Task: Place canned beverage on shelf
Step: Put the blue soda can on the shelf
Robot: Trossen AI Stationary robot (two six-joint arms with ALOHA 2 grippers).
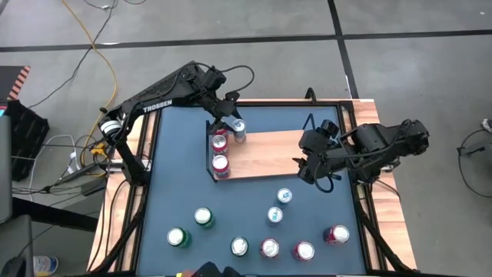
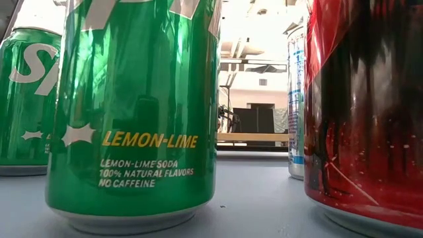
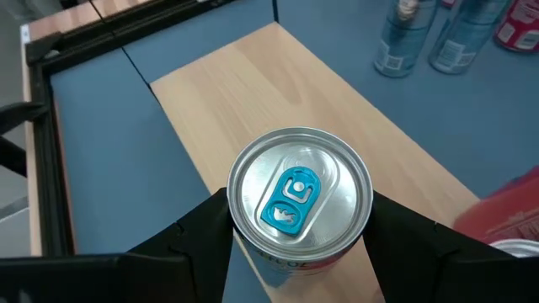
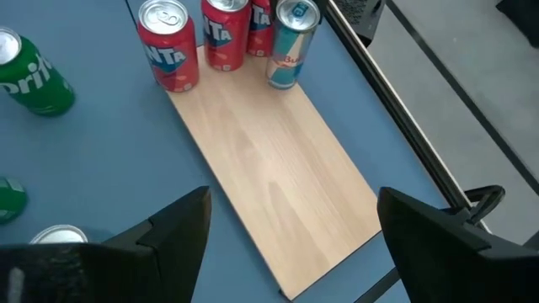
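A silver-and-blue beverage can [image 3: 300, 200] with a blue tab stands upright at the far left part of the shelf [image 1: 269, 154], a light-wood board on the blue tabletop. My left gripper [image 1: 237, 127] is shut on it. Beside it, three red cans [image 1: 220, 152] stand on the shelf's left end. My right gripper [image 4: 290, 227] hangs open above the shelf's right end [image 1: 311, 158] with nothing between its fingers. My left gripper pinches the can between its two fingers [image 3: 198, 231], on opposite sides of the wall just below the top rim [image 3: 274, 257]. The fingers slant down from the table's far left side. The can stays upright; whether its base rests on the board I cannot tell.
Several loose cans stand on the blue tabletop toward the near edge: green ones [image 1: 202, 217], red ones [image 1: 336, 234] and silver-blue ones [image 1: 284, 196]. A green can [image 2: 132, 112] and a red can [image 2: 367, 112] fill the low view. The middle of the shelf [image 4: 278, 177] is bare.
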